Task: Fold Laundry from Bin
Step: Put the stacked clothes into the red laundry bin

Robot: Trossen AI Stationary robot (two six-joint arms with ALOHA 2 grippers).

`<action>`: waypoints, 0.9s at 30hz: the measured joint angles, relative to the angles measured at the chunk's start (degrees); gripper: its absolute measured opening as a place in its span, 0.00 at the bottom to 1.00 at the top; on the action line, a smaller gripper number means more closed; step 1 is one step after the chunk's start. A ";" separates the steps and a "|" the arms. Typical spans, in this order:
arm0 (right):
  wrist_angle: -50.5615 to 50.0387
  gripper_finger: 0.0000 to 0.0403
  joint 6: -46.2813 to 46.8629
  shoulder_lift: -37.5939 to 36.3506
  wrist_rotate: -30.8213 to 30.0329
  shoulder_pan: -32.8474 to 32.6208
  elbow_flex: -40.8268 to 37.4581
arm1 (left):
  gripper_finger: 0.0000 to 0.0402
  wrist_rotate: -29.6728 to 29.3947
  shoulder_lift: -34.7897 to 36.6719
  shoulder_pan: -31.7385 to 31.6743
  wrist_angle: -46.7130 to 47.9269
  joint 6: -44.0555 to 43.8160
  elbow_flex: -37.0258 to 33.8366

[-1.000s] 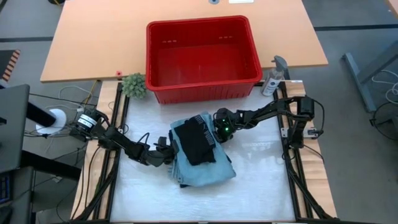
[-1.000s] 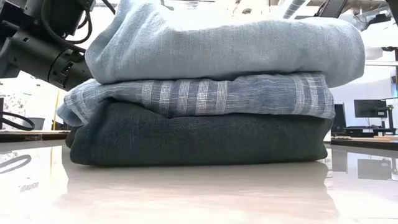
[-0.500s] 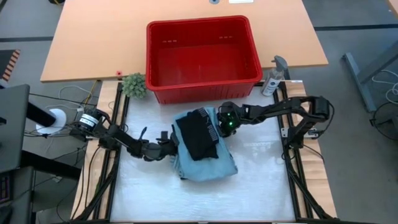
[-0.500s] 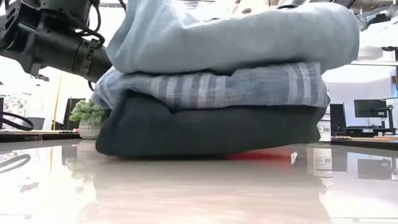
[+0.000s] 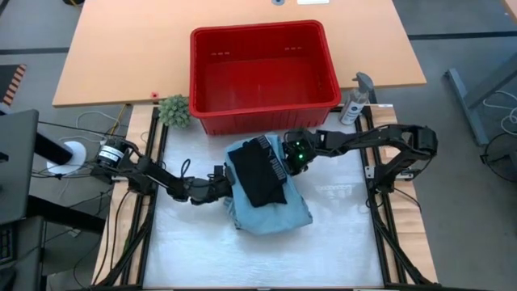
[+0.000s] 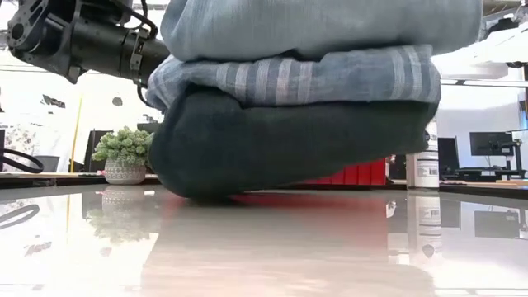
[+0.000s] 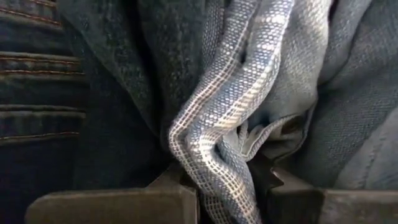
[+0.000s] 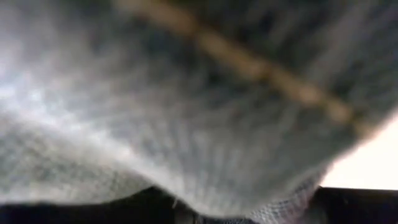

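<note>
The laundry is a folded stack (image 5: 268, 190) on the white table. In the low view (image 6: 305, 91) light blue denim lies over a blue-grey striped cloth and a dark garment; the high view shows a black piece on top. The stack's left side rests on the table by the dark garment's underside (image 6: 206, 192), while its right side hangs clear. My left gripper (image 5: 224, 179) is at the stack's left side, shut on cloth. My right gripper (image 5: 289, 158) is at its far right corner, shut on cloth. The red bin (image 5: 262, 113) stands just beyond, showing nothing inside. My left gripper pinches a folded edge of the striped cloth (image 7: 217, 165) between its two fingers (image 7: 180, 196), coming level from the table's left. Dark cloth and light denim lie outside the fingers on either side. My right gripper has grey-blue cloth (image 8: 249, 208) between its fingers, slanting down from the far right. Cloth close to the camera hides which layer it is. That side of the stack is lifted off the table.
A small green plant (image 5: 174, 111) stands left of the bin. A spray bottle (image 5: 355, 99) stands to the bin's right. Bare white table (image 5: 266, 259) lies near the front edge. The bin's red wall (image 6: 355, 175) shows under the lifted stack.
Both grippers have risen and drawn the stack toward the bin. The stack's right side has lifted clear of the table, so the bin shows beneath it. Its left underside stays down and has slid toward the far edge. The left gripper has tipped up toward level.
</note>
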State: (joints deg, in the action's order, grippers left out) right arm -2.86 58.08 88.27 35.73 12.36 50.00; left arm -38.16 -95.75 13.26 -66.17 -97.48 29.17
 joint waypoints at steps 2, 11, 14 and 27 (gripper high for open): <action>-0.81 0.25 -0.46 -0.50 -0.24 0.19 0.53 | 0.10 0.29 1.18 -0.59 0.23 0.54 0.07; -2.76 0.25 -0.56 -2.22 0.16 0.77 4.25 | 0.10 1.11 7.41 -3.03 4.59 3.56 2.64; -5.46 0.25 -0.75 -2.27 0.24 0.77 6.33 | 0.10 1.11 8.91 -3.06 9.35 1.78 4.76; -20.84 0.25 -8.58 -2.27 0.03 1.90 19.21 | 0.10 3.24 18.52 -4.76 22.19 5.24 9.84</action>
State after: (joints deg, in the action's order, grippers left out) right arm -23.71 49.51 86.00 35.76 14.25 69.21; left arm -34.91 -77.23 8.50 -43.98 -92.24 39.01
